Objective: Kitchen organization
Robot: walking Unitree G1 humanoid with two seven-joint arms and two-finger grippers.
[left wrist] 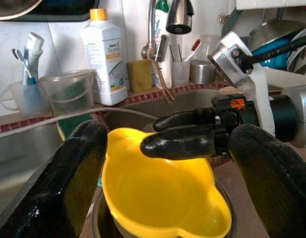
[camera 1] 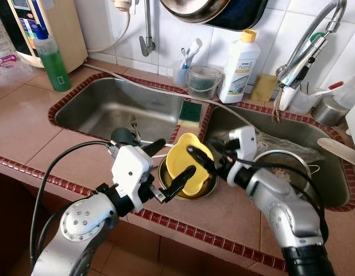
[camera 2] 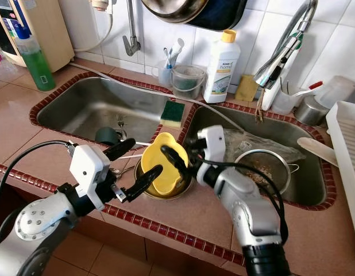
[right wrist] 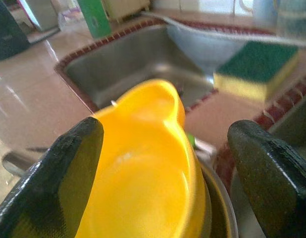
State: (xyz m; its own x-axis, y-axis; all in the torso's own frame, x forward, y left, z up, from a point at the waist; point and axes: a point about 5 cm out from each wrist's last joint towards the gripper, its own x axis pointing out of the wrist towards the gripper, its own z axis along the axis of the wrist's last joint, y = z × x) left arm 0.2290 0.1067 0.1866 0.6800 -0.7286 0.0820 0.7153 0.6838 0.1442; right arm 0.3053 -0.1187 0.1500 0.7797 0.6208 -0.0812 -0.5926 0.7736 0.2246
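Note:
A yellow plastic bowl (camera 1: 186, 167) rests tilted inside a steel bowl (camera 1: 207, 192) on the tiled counter strip between the two sinks. My left gripper (camera 1: 177, 155) is open, one finger behind the yellow bowl's left rim and the other in front of it. From the right, my right gripper (camera 1: 199, 150) reaches over the bowl's far rim, also open. In the right wrist view the yellow bowl (right wrist: 143, 158) lies between and below the two fingers. In the left wrist view the right gripper's fingers (left wrist: 178, 144) hover just above the bowl (left wrist: 163, 193).
A green sponge (camera 1: 190, 112) lies on the divider behind the bowls. The left sink (camera 1: 103, 109) is nearly bare; the right sink (camera 1: 332, 190) holds a metal strainer (camera 1: 292, 167). A detergent bottle (camera 1: 239, 66), cups and a faucet (camera 1: 307, 54) line the wall. A dish rack (camera 2: 347, 155) stands far right.

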